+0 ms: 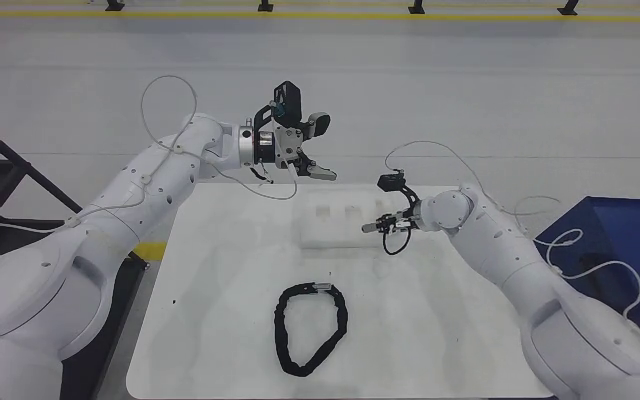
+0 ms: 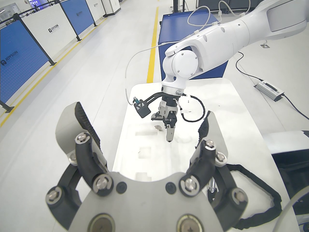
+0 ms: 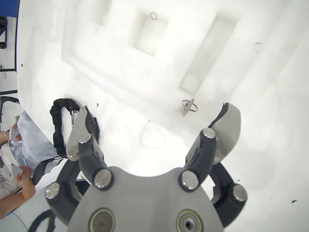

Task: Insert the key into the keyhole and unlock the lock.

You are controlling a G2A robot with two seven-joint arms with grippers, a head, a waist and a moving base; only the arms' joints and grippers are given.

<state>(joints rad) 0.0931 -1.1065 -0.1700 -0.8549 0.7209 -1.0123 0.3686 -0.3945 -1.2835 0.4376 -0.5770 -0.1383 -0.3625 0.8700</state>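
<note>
A small metal key [image 3: 189,105] on a wire ring lies on the white foam block [image 3: 173,37], by the end of its long recess. My right gripper [image 3: 157,119] hovers open just above it, the key a little ahead of the fingertips and nearer one finger [image 3: 228,117]. In the top view the right gripper [image 1: 372,227] is at the block's right end. The black chain lock [image 1: 312,328] lies coiled on the table's near half, its metal end [image 3: 73,117] showing. My left gripper [image 1: 312,170] hangs open and empty over the table's far edge, looking toward the right gripper [image 2: 169,131] and key [image 2: 158,127].
The foam block [image 1: 335,232] has three rectangular recesses; a small loose ring [image 3: 153,16] lies by the middle one. The white table [image 1: 220,300] has free surface around the lock. A blue bin [image 1: 600,225] stands off the table's right side.
</note>
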